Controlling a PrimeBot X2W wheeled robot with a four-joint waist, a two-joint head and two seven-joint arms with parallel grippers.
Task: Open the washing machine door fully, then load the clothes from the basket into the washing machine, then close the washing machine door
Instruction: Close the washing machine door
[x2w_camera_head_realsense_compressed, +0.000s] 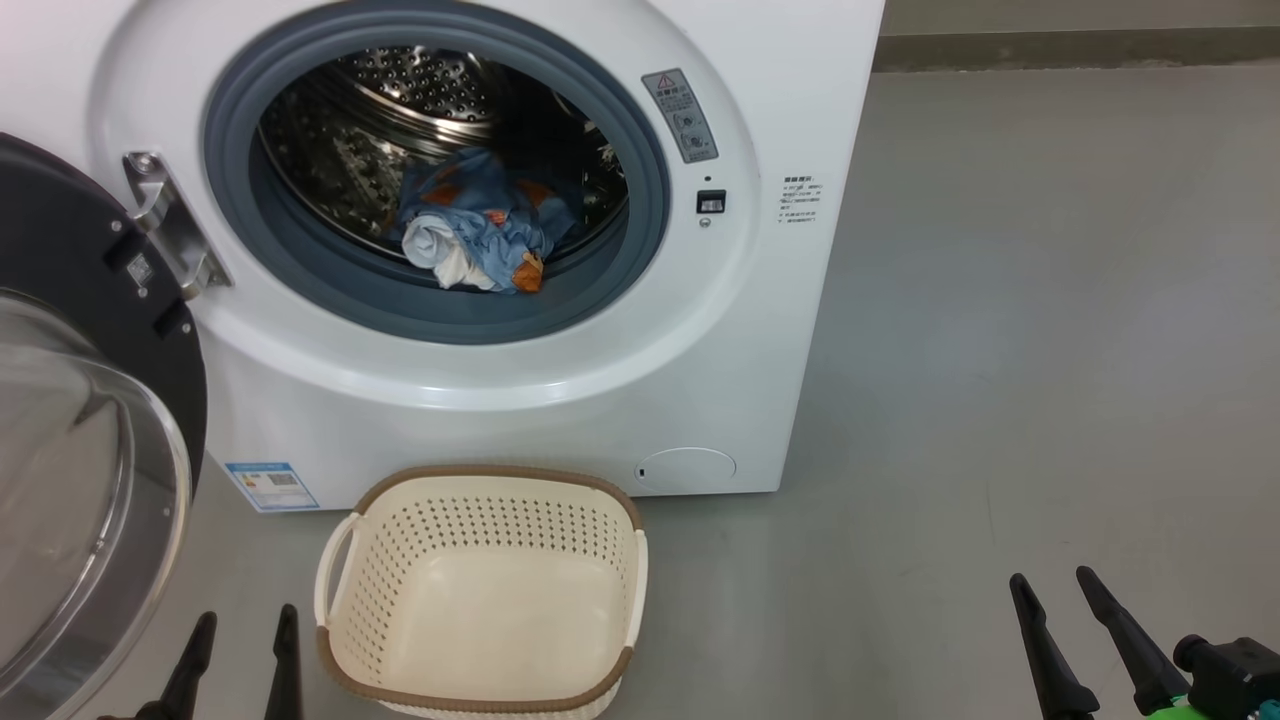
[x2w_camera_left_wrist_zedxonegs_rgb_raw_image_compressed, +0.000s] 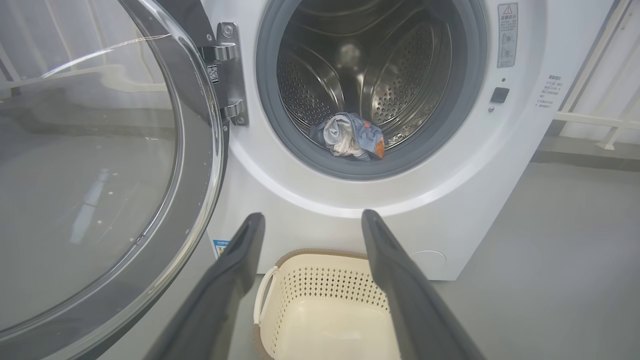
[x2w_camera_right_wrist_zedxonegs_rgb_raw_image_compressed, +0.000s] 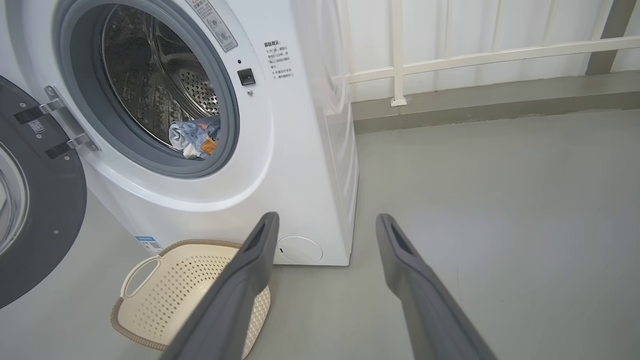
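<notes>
Fingers (x2w_camera_left_wrist_zedxonegs_rgb_raw_image_compressed: 400, 290) apart; crumpled blue-orange clothes (x2w_camera_head_realsense_compressed: 480, 235) low in drum (x2w_camera_head_realsense_compressed: 420, 80).

Head view: high, close, angled down on white front-loading washing machine (x2w_camera_head_realsense_compressed: 500, 420), cream perforated plastic basket (x2w_camera_head_realsense_compressed: 480, 520). Left wrist: low, square-on. Right wrist: oblique. All share both.

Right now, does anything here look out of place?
Only slightly: the clothes lie bunched right by the grey gasket, where the open door might pinch them on closing. The basket stands empty and upright.
</notes>
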